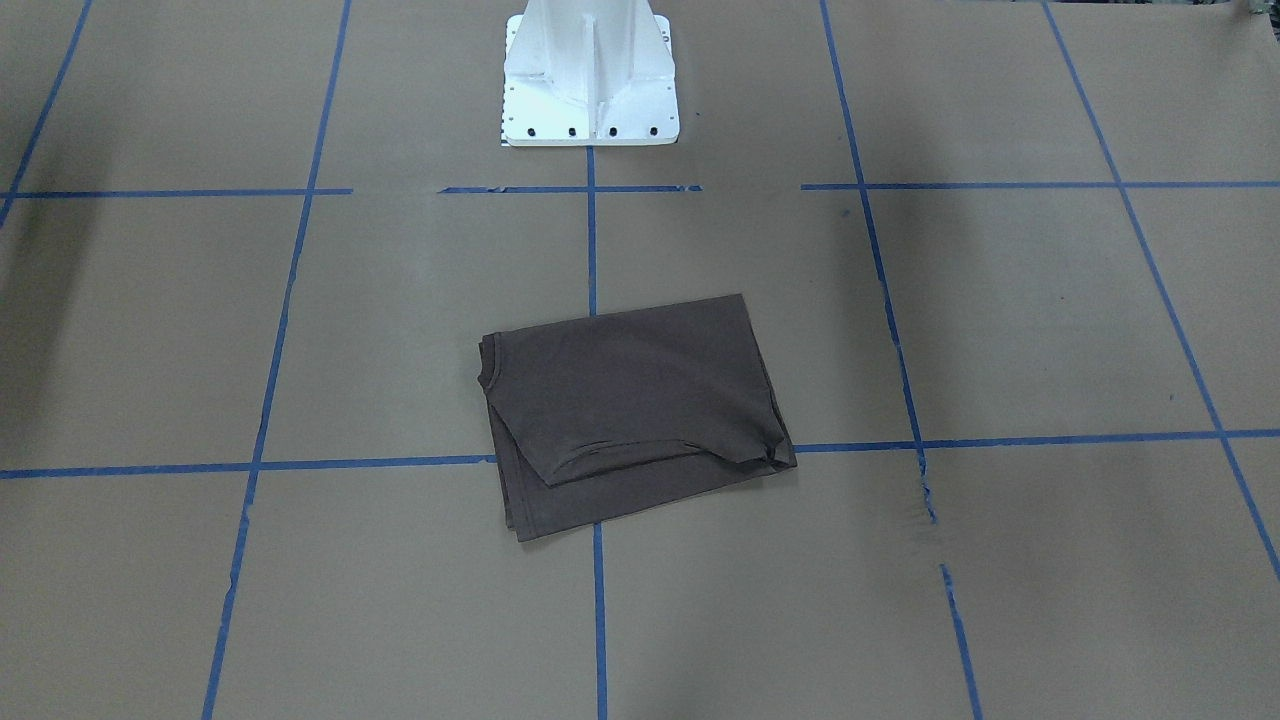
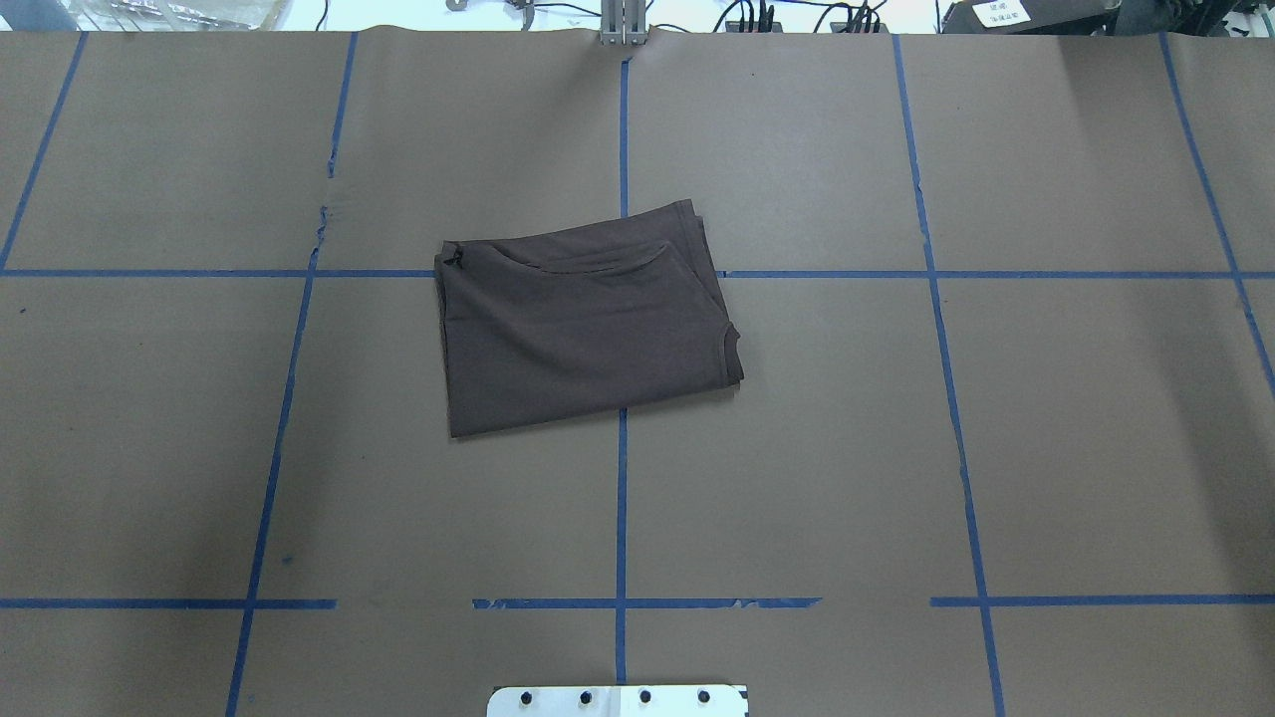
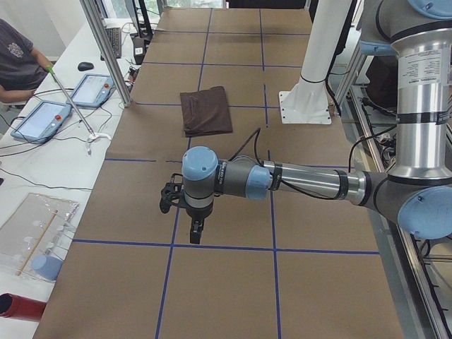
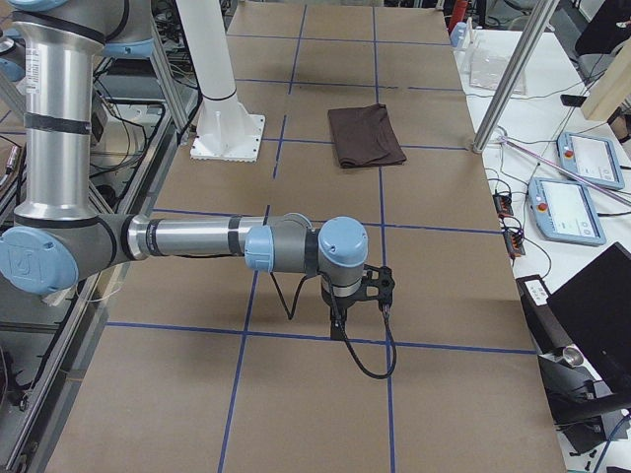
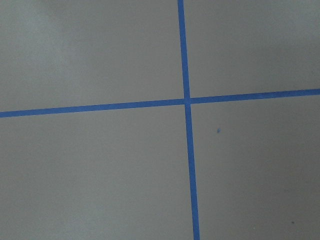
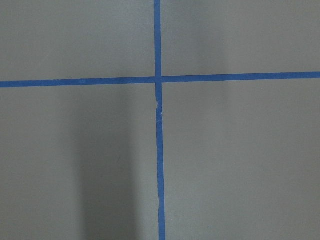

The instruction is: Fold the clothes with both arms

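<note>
The dark brown-grey T-shirt (image 1: pixel 630 400) lies folded into a rough rectangle at the middle of the brown paper-covered table, and it shows in the overhead view (image 2: pixel 588 319) and both side views (image 3: pixel 205 109) (image 4: pixel 365 135). Neither arm touches it. My left gripper (image 3: pixel 195 230) hangs over the table's left end, far from the shirt, and shows only in the exterior left view. My right gripper (image 4: pixel 336 323) hangs over the right end and shows only in the exterior right view. I cannot tell whether either is open or shut. Both wrist views show only bare paper and blue tape lines.
The white pedestal base (image 1: pixel 590 80) stands at the robot's edge of the table. Blue tape lines (image 2: pixel 621 498) grid the paper. A metal post stands at the far edge. Tablets (image 3: pixel 42 120) and a seated person (image 3: pixel 14 56) are beside the table.
</note>
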Robot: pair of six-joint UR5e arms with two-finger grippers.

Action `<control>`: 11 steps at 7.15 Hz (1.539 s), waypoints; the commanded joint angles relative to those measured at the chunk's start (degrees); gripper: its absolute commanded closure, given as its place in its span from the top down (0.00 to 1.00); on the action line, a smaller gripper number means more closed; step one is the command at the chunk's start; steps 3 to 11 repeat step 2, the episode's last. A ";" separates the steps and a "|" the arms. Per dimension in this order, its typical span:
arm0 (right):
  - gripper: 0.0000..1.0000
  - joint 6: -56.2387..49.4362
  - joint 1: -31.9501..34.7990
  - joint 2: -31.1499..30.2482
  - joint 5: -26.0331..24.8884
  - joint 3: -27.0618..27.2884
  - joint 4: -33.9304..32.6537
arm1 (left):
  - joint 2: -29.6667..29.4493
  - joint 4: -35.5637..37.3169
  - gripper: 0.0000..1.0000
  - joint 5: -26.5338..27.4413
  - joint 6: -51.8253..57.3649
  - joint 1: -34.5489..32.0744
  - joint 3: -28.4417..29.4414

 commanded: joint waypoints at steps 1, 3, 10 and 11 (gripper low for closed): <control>1.00 -0.07 0.00 0.08 0.13 0.09 0.07 | 0.00 0.01 1.00 0.00 0.00 0.00 -0.04; 1.00 -0.07 0.00 0.08 0.22 0.26 0.07 | 0.00 0.01 1.00 0.00 0.00 0.00 -0.04; 1.00 -0.07 0.00 0.08 0.22 0.26 0.07 | 0.00 0.01 1.00 0.00 0.00 0.00 -0.04; 1.00 -0.07 0.00 0.08 0.22 0.26 0.07 | 0.00 0.01 1.00 0.00 0.00 0.00 -0.04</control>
